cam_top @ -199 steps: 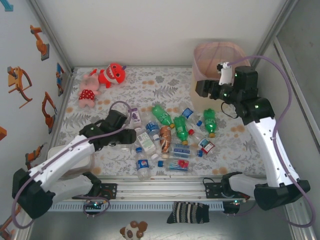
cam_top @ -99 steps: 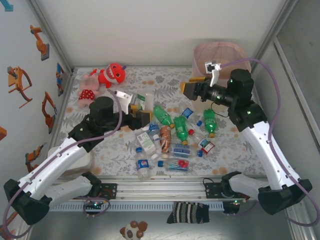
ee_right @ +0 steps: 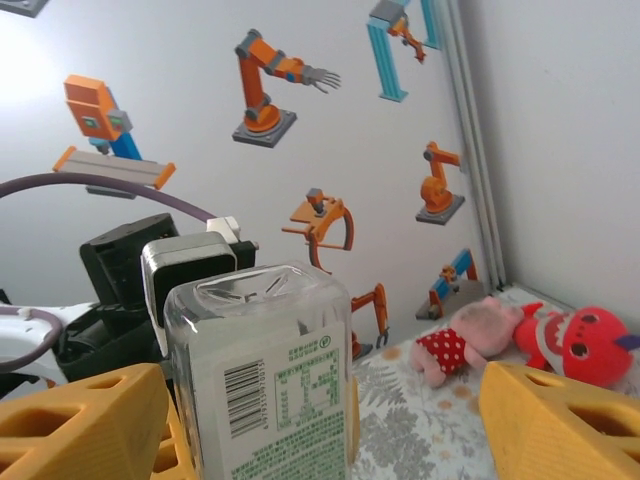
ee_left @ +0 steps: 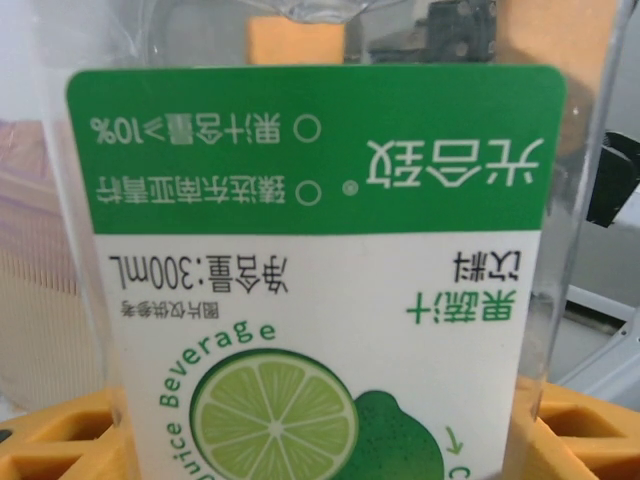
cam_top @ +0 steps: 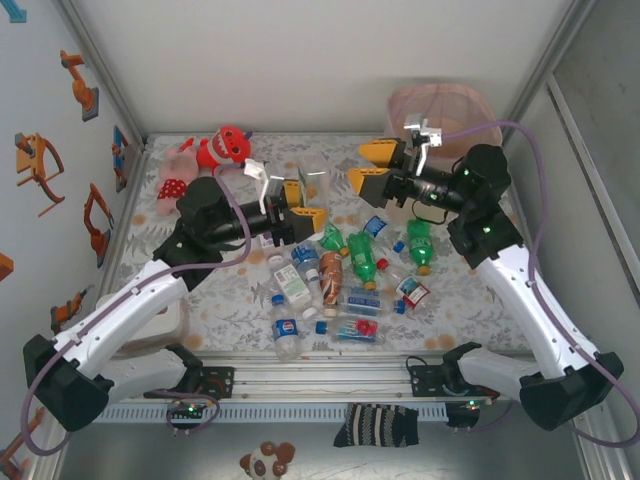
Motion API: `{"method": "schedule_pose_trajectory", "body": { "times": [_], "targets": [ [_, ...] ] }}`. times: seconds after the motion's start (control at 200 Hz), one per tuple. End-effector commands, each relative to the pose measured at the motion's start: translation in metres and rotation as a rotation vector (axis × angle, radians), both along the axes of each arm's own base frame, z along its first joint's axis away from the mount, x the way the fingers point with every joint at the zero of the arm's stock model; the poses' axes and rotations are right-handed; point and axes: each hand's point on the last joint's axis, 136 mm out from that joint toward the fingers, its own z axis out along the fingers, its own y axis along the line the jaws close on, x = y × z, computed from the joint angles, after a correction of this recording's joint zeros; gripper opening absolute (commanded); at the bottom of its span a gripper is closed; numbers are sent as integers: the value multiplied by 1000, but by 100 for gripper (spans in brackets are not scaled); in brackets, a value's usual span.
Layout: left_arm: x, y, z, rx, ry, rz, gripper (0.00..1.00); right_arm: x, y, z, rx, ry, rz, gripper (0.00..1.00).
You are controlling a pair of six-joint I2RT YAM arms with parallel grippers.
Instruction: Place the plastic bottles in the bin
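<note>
While the left pincer (cam_top: 300, 203) grips a clear bottle (cam_top: 318, 178), the right pincer (cam_top: 369, 166) stands wide, facing it.

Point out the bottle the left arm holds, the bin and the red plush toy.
held bottle (ee_left: 300, 250), left wrist view, its lime label
bin (cam_top: 455, 100), top external view, pink mesh wall
red plush toy (cam_top: 228, 146), top external view, its face

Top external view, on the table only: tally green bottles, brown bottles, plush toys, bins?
Green plastic bottles: 3
Brown plastic bottles: 1
Plush toys, one red, one pink: 2
Tall pink-rimmed bin: 1
Total: 7
</note>
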Motion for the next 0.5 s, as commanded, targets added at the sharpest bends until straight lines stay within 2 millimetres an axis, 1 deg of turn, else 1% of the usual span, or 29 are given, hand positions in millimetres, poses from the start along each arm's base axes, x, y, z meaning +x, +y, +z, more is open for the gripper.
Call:
{"method": "schedule_pose_trajectory", "body": {
  "times": [0.0, 0.1, 0.14, 0.205, 0.295, 0.396, 0.436, 0.496],
  "targets": [
    [-13, -3, 19, -61, -162, -70, 54, -18, 6, 24, 64, -153, 72, 82],
    [-12, -3, 12, -53, -186, -57, 54, -22, 11, 29, 47, -171, 82, 83],
    [-10, -2, 10, -48, -180, -39, 54, -23, 15, 26, 21, -161, 79, 83],
    [-8, -2, 7, -31, -183, -36, 54, -28, 20, 21, -22, -158, 92, 84],
    [-7, -5, 5, -14, -187, -48, 54, -35, 23, 15, -35, -147, 109, 84],
    [-17, -11, -4, -3, -220, -117, 53, -42, 22, 2, -47, -139, 112, 84],
    [-22, -13, -11, 4, -243, -141, 53, -44, 21, -4, -48, -140, 110, 84],
    [-29, -17, -22, 4, -281, -189, 52, -53, 20, -10, -36, -166, 133, 85]
  ]
}}
